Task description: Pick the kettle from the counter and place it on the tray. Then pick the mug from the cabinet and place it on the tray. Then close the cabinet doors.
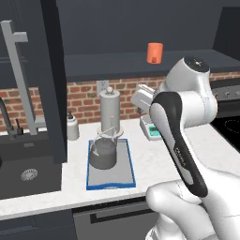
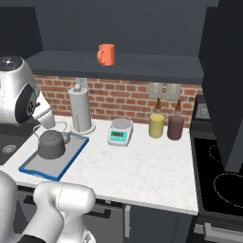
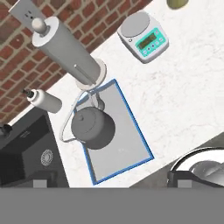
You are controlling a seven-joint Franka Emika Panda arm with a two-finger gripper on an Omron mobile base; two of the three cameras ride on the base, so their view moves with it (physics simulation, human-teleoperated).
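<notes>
From the left base view, you see the kettle [image 1: 102, 153] already sitting on the tray [image 1: 123, 179] near the counter's [image 1: 154, 154] front edge, its wire handle arching up, so that step looks done. From the right base view, the mug [image 2: 107, 54] waits on the cabinet [image 2: 142, 64] shelf, handle turned left; you'll likely reach there next. In the hand view, the pincer [image 3: 111, 180] hangs high above the tray, tips spread wide and empty, free of the kettle.
</notes>
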